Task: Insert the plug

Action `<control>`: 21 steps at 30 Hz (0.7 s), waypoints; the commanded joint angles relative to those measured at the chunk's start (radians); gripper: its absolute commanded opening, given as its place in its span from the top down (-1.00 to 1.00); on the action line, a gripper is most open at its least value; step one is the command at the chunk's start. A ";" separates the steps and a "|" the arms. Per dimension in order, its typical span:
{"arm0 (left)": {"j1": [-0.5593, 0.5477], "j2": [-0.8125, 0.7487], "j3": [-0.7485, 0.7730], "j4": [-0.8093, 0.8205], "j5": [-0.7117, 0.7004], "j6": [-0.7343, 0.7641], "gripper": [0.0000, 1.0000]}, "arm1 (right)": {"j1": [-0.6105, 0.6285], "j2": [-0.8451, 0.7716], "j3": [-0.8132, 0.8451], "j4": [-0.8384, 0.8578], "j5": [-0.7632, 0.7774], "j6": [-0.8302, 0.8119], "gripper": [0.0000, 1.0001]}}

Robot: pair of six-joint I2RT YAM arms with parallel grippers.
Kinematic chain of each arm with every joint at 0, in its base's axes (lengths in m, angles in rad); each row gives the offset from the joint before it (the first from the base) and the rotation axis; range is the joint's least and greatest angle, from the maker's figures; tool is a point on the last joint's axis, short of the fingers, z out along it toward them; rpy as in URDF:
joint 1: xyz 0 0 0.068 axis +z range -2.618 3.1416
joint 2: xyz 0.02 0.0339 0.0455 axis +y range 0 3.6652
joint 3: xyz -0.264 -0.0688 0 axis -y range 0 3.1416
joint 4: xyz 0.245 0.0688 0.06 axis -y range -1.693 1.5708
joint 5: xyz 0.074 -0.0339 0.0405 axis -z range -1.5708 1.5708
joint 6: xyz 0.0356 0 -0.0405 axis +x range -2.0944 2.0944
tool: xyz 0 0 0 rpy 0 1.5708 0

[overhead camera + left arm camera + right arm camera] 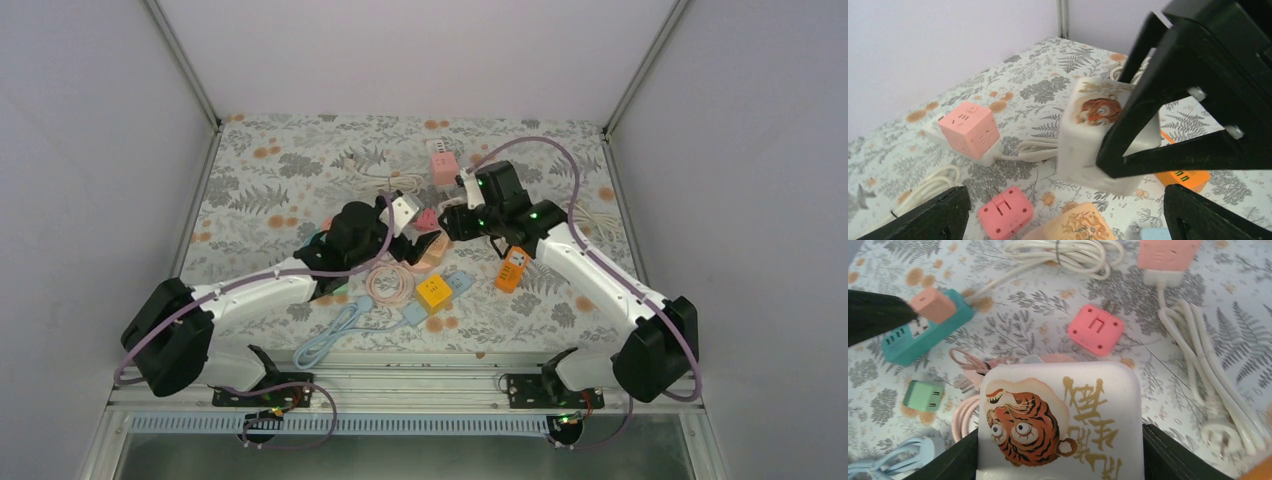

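Right gripper (1058, 467) is clamped on the white tiger charger (1058, 420), carrying it clear of the table over the clutter. Its prongs are hidden in all 3 views. Left gripper (1068, 222) hangs just beside it, fingers spread wide, nothing between them.

There is more than one likely home among the clutter. I can't tell which is meant.

To do this well, my read is that the prong face must be squared to the socket face before any push. Whichever it is, the socket body could be light and loose, so it would probably skate — the free left gripper should pin it while the right presses straight in, no twist.
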 commanded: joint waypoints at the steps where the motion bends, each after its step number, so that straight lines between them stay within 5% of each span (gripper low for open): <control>1: 0.016 -0.070 -0.059 0.033 -0.020 -0.153 -0.92 | -0.011 -0.071 -0.065 0.022 0.088 0.045 0.00; 21: 0.021 -0.191 -0.239 -0.141 0.097 -0.458 -0.60 | 0.030 -0.184 -0.452 0.220 -0.066 0.145 0.10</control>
